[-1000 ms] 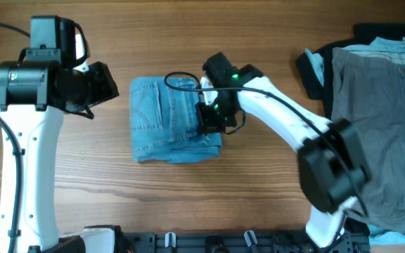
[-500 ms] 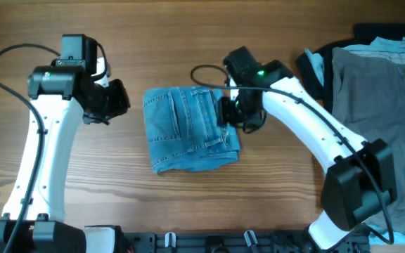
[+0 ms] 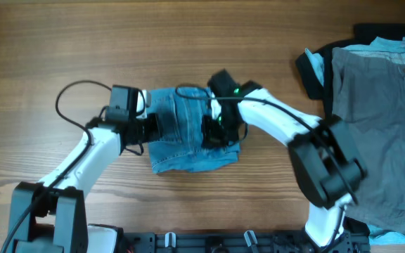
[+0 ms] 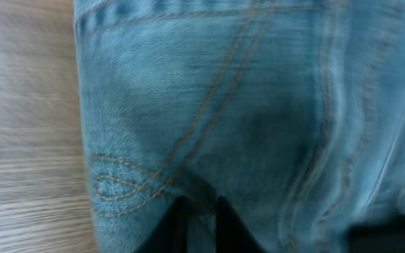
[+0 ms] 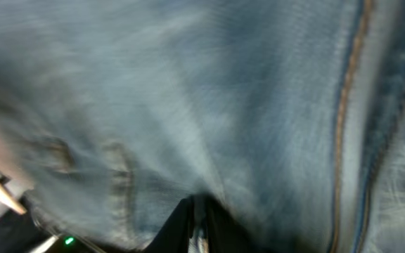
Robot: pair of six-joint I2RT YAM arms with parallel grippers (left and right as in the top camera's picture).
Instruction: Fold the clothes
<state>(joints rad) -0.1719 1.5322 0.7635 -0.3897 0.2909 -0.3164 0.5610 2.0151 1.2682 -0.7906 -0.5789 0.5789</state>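
The light-blue jeans (image 3: 185, 144) lie folded into a compact bundle at the table's middle, a stitched back pocket (image 4: 160, 140) facing up. My left gripper (image 3: 150, 126) sits on the bundle's left edge; in the left wrist view its fingers (image 4: 199, 225) are nearly together with a strip of denim between them. My right gripper (image 3: 212, 133) is pressed onto the bundle's right part; in the right wrist view its fingers (image 5: 198, 226) are pinched close on the denim (image 5: 209, 105), which fills that view.
A pile of grey trousers (image 3: 378, 126) lies at the right edge over a black garment (image 3: 316, 67), with a bit of pale blue cloth (image 3: 392, 43) at the top. A black rail (image 3: 209, 242) runs along the front edge.
My left arm has swung down and right onto the jeans' left edge. The jeans were dragged right with the right gripper, which has now shifted slightly left on them.
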